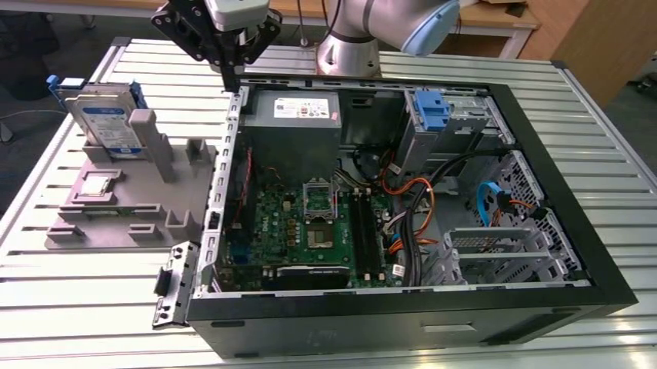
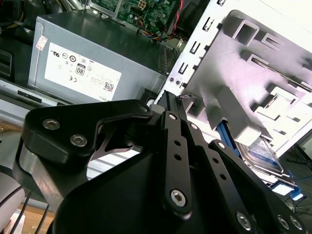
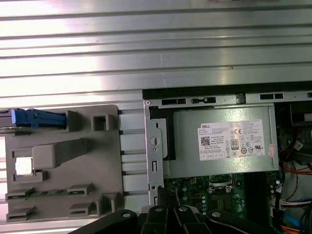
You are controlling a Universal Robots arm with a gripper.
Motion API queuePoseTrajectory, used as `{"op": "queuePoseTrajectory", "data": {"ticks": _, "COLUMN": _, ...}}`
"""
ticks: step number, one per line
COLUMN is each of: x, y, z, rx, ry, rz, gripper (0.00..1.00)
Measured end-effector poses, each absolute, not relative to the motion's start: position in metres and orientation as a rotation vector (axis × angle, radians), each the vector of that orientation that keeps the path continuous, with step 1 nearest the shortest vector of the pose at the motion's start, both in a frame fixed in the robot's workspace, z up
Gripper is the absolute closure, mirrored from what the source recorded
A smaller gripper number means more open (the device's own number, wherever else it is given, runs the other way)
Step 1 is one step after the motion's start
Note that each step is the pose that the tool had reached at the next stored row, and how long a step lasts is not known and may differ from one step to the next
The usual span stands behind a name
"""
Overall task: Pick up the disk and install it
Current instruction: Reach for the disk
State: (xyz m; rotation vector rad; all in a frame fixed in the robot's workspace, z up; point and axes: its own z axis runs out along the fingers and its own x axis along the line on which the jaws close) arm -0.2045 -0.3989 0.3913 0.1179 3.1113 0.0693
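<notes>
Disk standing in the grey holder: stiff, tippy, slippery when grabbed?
Probably rigid: the disk looks like a flat metal slab in a blue frame. It stands on edge in the grey holder, so a sideways push may tip or jam it. The smooth labelled face could be slippery.

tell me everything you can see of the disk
The disk is a flat silver drive with a blue-and-white label and a blue plastic frame around its edges. It stands on edge in a slot of the grey holder at the exterior view's left, outside the computer case. The hand is apart from it.
</notes>
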Motion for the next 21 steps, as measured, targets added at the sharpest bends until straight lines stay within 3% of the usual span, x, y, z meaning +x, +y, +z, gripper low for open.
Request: {"op": "queuePoseTrajectory", "data": {"ticks": 21, "x": -0.22, "y": -0.399, "z": 0.39, "rx": 0.118, "ry": 3.111, "rz": 0.069, "gripper": 0.89}}
